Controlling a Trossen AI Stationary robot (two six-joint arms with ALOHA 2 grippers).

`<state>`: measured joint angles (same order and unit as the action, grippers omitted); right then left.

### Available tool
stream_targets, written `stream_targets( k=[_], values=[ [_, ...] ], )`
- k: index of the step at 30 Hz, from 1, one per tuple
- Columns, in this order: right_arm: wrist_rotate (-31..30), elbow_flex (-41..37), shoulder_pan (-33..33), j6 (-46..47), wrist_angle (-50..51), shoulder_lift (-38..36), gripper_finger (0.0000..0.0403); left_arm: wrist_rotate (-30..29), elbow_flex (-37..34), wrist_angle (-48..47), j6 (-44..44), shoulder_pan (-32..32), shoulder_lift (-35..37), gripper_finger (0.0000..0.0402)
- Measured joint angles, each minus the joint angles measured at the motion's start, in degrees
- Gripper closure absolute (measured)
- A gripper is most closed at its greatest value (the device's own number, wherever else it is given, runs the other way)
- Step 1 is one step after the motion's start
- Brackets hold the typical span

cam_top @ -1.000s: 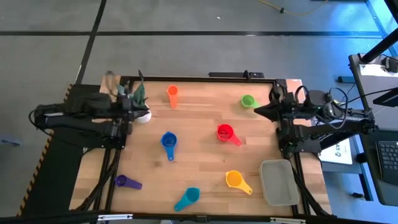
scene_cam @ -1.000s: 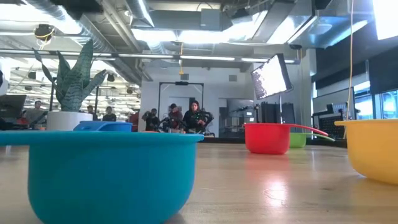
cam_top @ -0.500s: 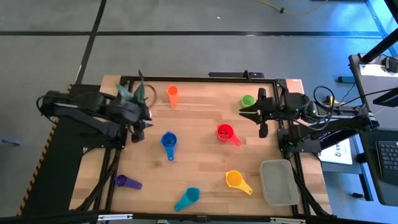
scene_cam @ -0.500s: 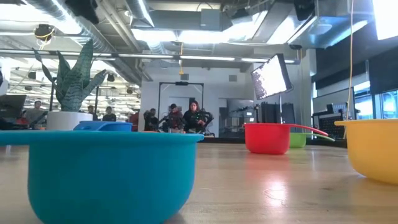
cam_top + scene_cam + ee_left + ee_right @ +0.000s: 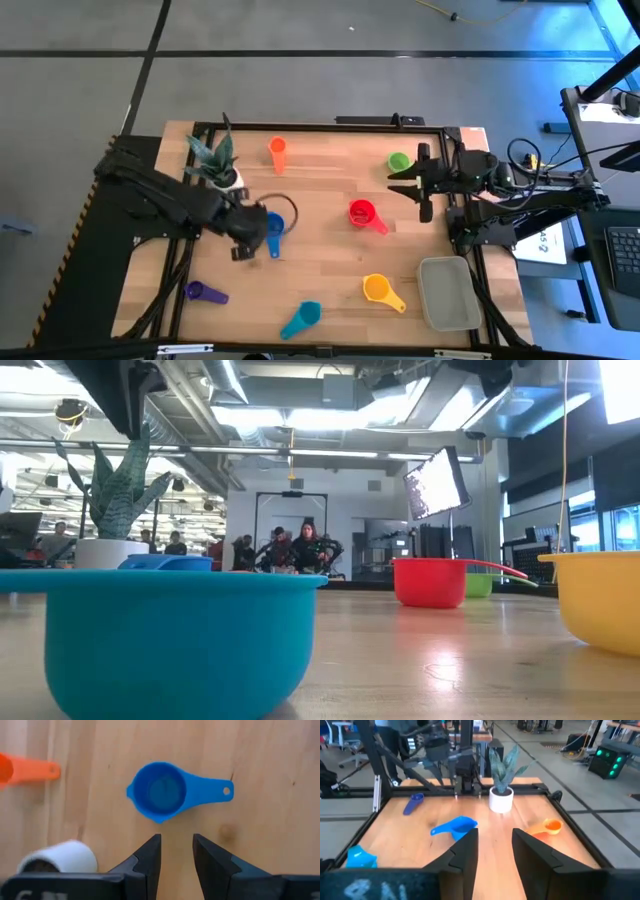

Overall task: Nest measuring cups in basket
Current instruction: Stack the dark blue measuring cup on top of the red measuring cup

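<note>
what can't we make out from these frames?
- Basket: absent from the low view; only the high view shows it.
- Purple cup: missing from the low view, likely off its left edge.
- Green cup: low view, mostly behind the red cup.
- People: low view, too small.
</note>
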<state>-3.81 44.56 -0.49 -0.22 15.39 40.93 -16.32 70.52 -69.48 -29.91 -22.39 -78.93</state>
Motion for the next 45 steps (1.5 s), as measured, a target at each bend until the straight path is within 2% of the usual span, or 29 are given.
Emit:
stream_targets(
  k=[3,7,13,25,33,41,45],
  values=[
    [2.0,0.0,0.4,1.3,1.1,0.0,0.0279,-2.4,0.0,2.3,3.6,-1.4,-3.3,0.0295],
    [4.4,0.0,1.8,3.1,2.3,0.0,0.0279,-2.7,0.0,4.1,8.4,-1.6,-7.4,0.0295],
    [4.6,0.0,4.9,4.6,3.9,0.0,0.0279,0.2,-0.1,6.0,15.0,0.1,-11.1,0.0295],
    [4.1,0.0,9.1,7.4,5.3,0.0,0.0279,5.4,-11.1,14.8,23.4,3.4,-10.9,0.0295],
    [2.7,0.0,9.0,7.6,5.0,0.0,0.0279,2.4,-16.3,20.4,28.0,4.1,-10.9,0.0295],
    [1.1,0.0,9.0,7.7,5.0,0.0,0.0279,2.3,-19.8,25.8,29.4,5.6,-10.9,0.0296],
    [0.7,0.0,8.9,8.0,5.0,0.0,0.0279,2.4,-19.8,27.9,30.5,5.6,-10.9,0.0318]
  ],
)
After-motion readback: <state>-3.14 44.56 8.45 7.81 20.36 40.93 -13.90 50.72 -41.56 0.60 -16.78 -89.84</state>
